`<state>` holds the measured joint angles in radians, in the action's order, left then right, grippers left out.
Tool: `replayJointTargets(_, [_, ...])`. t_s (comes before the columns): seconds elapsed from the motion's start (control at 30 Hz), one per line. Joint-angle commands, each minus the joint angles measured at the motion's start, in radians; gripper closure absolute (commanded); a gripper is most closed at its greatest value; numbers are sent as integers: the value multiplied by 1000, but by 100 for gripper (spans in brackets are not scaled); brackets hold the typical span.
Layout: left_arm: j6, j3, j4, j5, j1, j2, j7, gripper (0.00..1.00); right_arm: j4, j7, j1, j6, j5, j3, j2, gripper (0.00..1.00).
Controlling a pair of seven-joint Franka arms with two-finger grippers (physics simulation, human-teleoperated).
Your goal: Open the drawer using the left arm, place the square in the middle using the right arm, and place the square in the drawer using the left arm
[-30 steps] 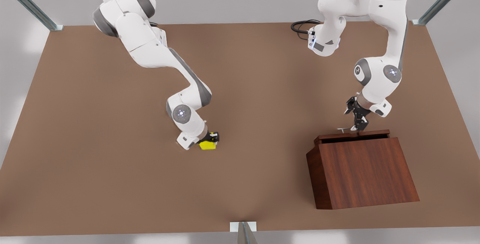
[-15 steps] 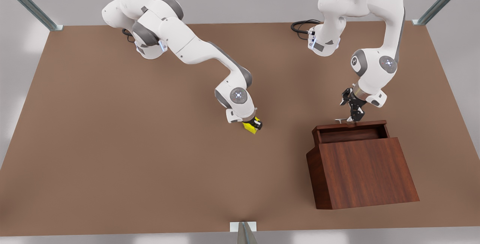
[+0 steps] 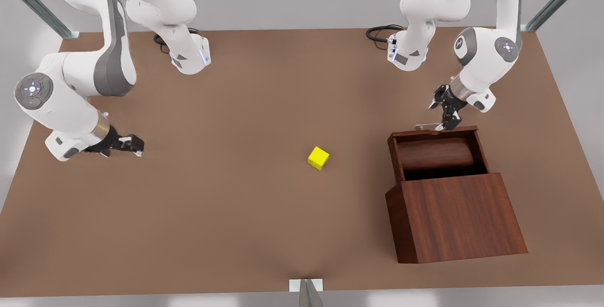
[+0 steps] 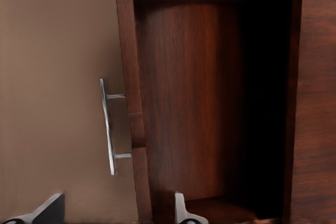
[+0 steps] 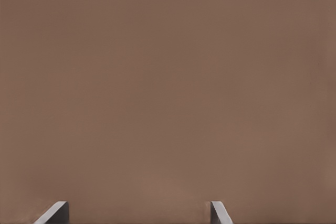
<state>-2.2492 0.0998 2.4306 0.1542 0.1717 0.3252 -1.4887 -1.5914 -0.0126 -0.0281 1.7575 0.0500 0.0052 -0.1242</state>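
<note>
The square [image 3: 318, 158] was a small bright yellow cube with clean edges. It sat alone on the bare brown tabletop [image 3: 226, 212] near the middle, apart from both arms and well to the front view's left of the drawer [image 3: 436, 149].

The drawer, a dark reddish-brown wood-grain tray, was pulled out of its matching boxy cabinet [image 3: 455, 215] toward the far edge of the tabletop. Its inside showed only wood floor and a deep shadow next to the cabinet, with nothing lying in it. A thin silver bar handle [image 3: 427, 127] stood on its outer face on two short posts; in the left wrist view the same handle [image 4: 108, 127] ran along the drawer front [image 4: 131, 103].

The left gripper [image 3: 446, 113] hung just over the drawer's front edge, beside the handle. In the left wrist view its fingers [image 4: 50, 211] were spread apart, one over the tabletop and one over the drawer's inside, straddling the drawer front and gripping nothing.

The right gripper [image 3: 130, 144] waited low over the tabletop at the front view's left, well apart from the square. In the right wrist view its fingers [image 5: 55, 213] stood wide apart and empty over plain brown surface.
</note>
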Motion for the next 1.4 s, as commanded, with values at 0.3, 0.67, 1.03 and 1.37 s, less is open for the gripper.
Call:
replayJointTargets(0.3, [319, -81, -867, -76, 307, -629, 804, 0, 140, -33, 53, 3, -32, 12, -94, 0])
replayJointTargets(0.67, [99, -201, -858, -145, 420, -891, 1194, 0, 168, -35, 59, -7, -36, -5, -89, 0])
replayJointTargets(1.03, [5, -200, -805, -153, 462, -985, 1369, 0, 168, -33, 59, 2, -38, -5, -87, 0])
replayJointTargets(1.37, [0, -192, -808, -289, 483, -1020, 1314, 0, 169, -33, 59, 3, -38, -5, -89, 0])
